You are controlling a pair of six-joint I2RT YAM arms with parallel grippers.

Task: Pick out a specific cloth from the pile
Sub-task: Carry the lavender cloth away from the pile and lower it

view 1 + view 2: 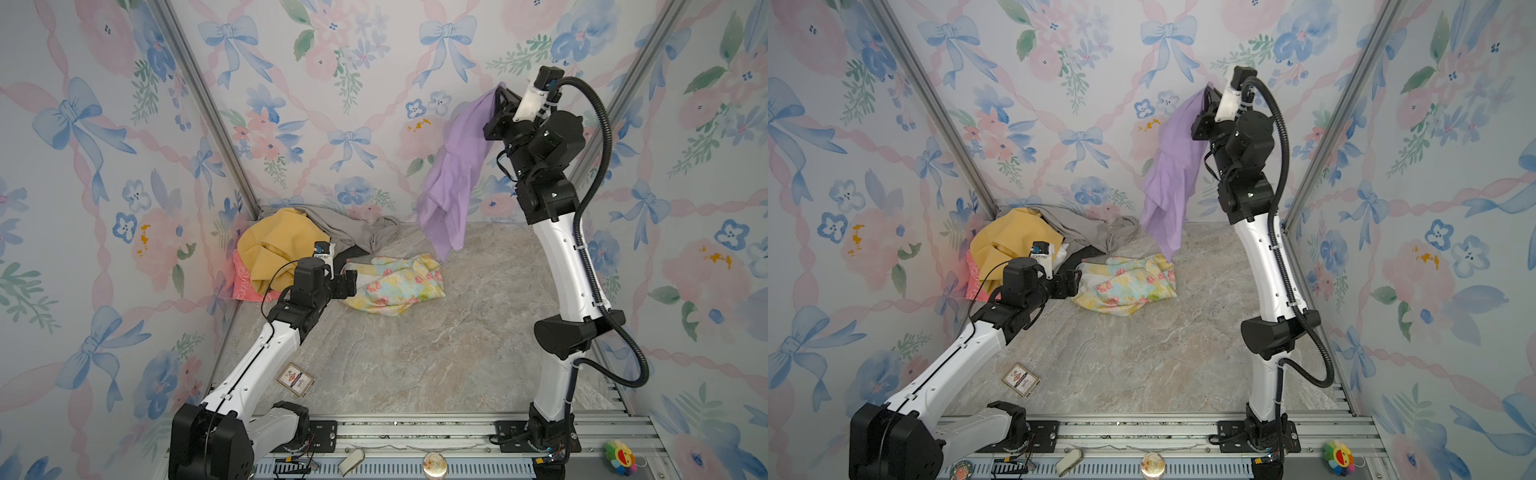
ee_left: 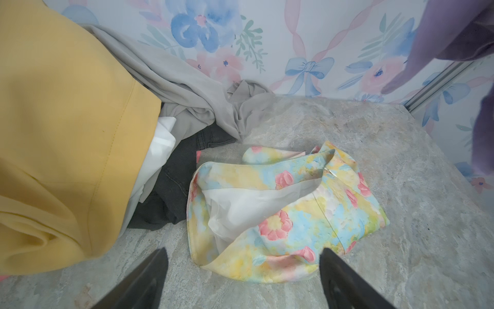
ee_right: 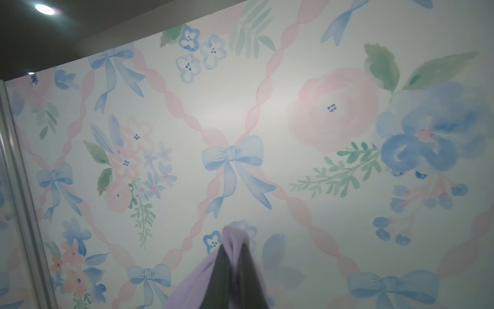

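Note:
The lilac-purple cloth [image 1: 451, 174] [image 1: 1170, 166] hangs high in the air before the back wall, its lower tip well above the table. My right gripper [image 1: 500, 93] [image 1: 1208, 92] [image 3: 234, 247] is shut on the cloth's [image 3: 232, 238] top edge, fabric bunched between the dark fingers. The pile [image 1: 282, 245] [image 1: 1017, 241] lies in the back left corner: yellow, grey and pink cloths. My left gripper [image 1: 351, 279] [image 1: 1074, 277] [image 2: 243, 256] stands open and empty, well above the table beside the pile, facing the pastel floral cloth [image 2: 280, 214].
The floral cloth [image 1: 395, 286] lies apart from the pile, toward the middle. A dark cloth [image 2: 171, 187] and a white one [image 2: 157, 149] peek from under the yellow. A small printed card [image 1: 296, 380] lies near the left arm's base. Walls close in on three sides.

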